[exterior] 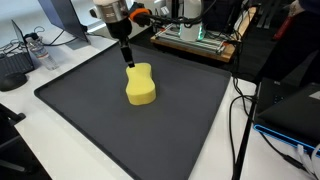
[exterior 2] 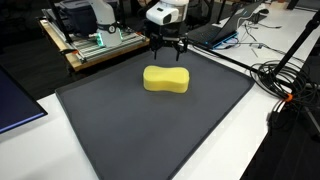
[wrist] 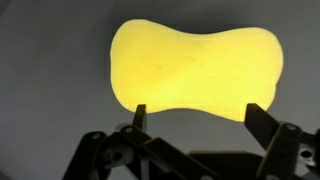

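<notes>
A matte charcoal mat [exterior: 80,110] covered the white table [exterior: 40,150]. At upper centre of an exterior view, the black gripper [exterior: 128,60] hung wide open and empty, just above a soft, yellow, peanut-shaped sponge [exterior: 141,86] lying mid-mat.

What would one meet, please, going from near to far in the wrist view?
Gripper, open → sponge → mat.

In both exterior views, raised cameras look down slantwise across the mat [exterior: 90,120] at middle range, from different sides, sharing sponge [exterior: 141,85] and gripper [exterior: 127,60]. The wrist view looks closely down onto the sponge.
</notes>
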Tool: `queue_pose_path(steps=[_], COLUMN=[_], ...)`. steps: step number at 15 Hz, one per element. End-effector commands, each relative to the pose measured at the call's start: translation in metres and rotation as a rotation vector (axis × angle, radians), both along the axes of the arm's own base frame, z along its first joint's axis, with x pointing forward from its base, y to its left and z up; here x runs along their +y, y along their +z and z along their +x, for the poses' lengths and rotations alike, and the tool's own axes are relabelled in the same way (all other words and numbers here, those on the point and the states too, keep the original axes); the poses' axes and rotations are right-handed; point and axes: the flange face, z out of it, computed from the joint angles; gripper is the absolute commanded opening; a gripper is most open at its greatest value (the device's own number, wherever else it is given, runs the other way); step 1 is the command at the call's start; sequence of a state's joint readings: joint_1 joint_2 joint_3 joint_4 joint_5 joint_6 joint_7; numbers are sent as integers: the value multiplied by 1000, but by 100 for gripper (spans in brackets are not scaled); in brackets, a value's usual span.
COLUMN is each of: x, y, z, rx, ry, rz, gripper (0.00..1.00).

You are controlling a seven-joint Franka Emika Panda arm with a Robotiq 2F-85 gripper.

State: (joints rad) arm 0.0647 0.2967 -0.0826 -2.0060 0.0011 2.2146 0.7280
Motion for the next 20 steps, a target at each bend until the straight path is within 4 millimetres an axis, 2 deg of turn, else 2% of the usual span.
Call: queue_pose_path(steps=[1, 4, 7, 10, 14, 17, 20], x=[3, -5, -24, -45, -86, -119, -149], y=[-2, -9, -20, -35, -57, -72, -84], z=[22, 35, 47, 59, 67, 66, 68], rx=[60, 106, 141, 132, 120, 161, 183], ry=[-63, -76, -59, 30, 97, 67, 40], rz=[-69, -50, -12, 64, 201, 318, 361], gripper=[100, 100, 100, 100, 100, 100, 100])
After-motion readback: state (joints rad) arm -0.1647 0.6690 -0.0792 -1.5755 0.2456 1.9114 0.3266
